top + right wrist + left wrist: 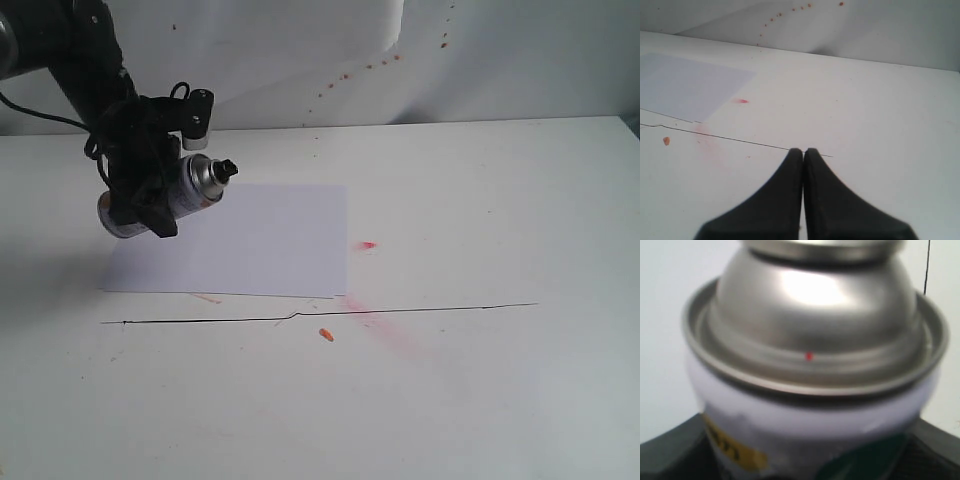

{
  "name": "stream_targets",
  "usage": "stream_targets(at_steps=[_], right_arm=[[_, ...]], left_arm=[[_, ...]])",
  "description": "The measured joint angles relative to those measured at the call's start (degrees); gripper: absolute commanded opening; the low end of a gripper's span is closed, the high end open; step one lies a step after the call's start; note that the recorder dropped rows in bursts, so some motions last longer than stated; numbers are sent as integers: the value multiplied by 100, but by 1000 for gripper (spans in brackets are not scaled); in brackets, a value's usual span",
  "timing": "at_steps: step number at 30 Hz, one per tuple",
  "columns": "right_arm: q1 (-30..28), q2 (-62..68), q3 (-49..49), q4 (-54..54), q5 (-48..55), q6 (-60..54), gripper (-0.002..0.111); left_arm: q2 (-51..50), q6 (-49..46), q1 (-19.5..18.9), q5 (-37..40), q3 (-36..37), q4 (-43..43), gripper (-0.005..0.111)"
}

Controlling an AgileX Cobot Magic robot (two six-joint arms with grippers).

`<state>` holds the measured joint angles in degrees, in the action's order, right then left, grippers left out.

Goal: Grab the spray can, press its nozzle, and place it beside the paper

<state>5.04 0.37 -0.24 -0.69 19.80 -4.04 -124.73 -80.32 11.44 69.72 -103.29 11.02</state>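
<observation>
My left gripper (150, 195) is shut on the spray can (185, 190), holding it tilted in the air above the left end of the paper (260, 240). Its black nozzle (226, 172) points right, over the sheet. Up close in the left wrist view the can's silver dome (815, 315) and white label (810, 425) fill the picture, with black fingers (675, 455) at both sides; the nozzle is out of that frame. My right gripper (803, 151) is shut with nothing in it, well above bare table, out of the exterior view. The paper (687, 85) lies beyond it.
A thin black line (400, 310) crosses the table in front of the paper. Red spray stains (385, 330) and an orange fleck (326, 334) mark the table right of the sheet's near corner. A creased white backdrop (450, 60) with red spots rises behind.
</observation>
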Motion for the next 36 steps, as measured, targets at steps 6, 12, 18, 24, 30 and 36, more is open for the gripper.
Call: stream_targets(at_steps=[6,12,18,24,30,36], right_arm=[[0,0,0,0,0,0,0],[0,0,0,0,-13,0,0],[0,0,0,0,-733,52,0],[0,0,0,0,-1431,52,0],[0,0,3,-122,-2977,130,0],[0,-13,-251,-822,-2735,312,0]], left_arm=[[-15,35,0,24,0,215,0],[-24,45,0,24,0,311,0],[-24,45,0,24,0,311,0],[-24,45,0,24,0,393,0],[-24,45,0,24,0,443,0],[-24,45,0,24,0,468,0]])
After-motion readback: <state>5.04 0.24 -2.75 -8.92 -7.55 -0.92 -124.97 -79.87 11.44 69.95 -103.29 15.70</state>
